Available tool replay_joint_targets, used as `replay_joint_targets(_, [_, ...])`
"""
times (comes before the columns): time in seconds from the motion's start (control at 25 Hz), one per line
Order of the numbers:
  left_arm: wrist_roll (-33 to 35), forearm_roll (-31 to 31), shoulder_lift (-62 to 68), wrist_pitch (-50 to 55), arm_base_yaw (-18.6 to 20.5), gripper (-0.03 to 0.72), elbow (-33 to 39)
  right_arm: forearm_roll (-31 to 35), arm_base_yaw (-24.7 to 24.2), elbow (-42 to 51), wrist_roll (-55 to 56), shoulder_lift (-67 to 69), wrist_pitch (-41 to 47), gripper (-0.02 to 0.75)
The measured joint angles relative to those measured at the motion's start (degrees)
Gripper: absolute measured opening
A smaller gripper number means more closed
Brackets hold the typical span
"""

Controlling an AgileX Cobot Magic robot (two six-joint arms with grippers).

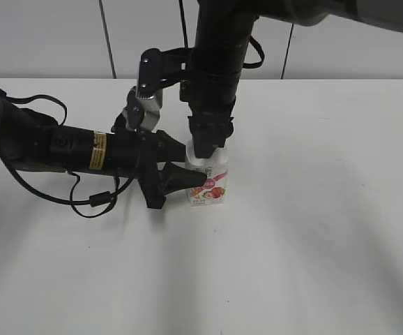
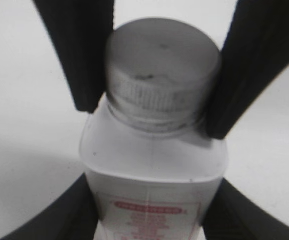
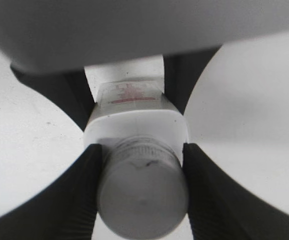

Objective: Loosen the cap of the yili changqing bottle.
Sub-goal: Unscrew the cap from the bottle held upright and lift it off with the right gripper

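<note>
The yili changqing bottle (image 1: 210,183) stands upright on the surface (image 1: 313,230), white with a red-pink label. The cap (image 2: 162,67), round and white, sits on its neck.

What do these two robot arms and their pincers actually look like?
Both arms are black. The left arm is a thick tube with a yellow sticker, loose black cables and a silver-grey block near its wrist. The right arm is a chunky cylinder with a grey shell above. Each gripper, left and right, has two flat, matte black tapering fingers.
</note>
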Motion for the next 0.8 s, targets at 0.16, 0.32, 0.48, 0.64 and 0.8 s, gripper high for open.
replay_joint_targets(0.16, [0.0, 0.0, 0.0, 0.0, 0.0, 0.372, 0.0, 0.0, 0.0, 0.0, -0.3, -0.1, 0.0, 0.388])
replay_joint_targets(0.32, [0.0, 0.0, 0.0, 0.0, 0.0, 0.372, 0.0, 0.0, 0.0, 0.0, -0.5, -0.1, 0.0, 0.388])
replay_joint_targets(0.48, [0.2, 0.0, 0.0, -0.1, 0.0, 0.372, 0.0, 0.0, 0.0, 0.0, -4.9, -0.4, 0.1, 0.388])
replay_joint_targets(0.64, [0.4, -0.1, 0.0, -0.6, 0.0, 0.372, 0.0, 0.1, 0.0, -0.3, -7.7, -0.7, 0.6, 0.388])
replay_joint_targets(0.8, [0.4, -0.9, 0.0, -1.3, 0.0, 0.372, -0.1, 0.1, 0.0, -1.7, -8.4, -0.7, 1.3, 0.388])
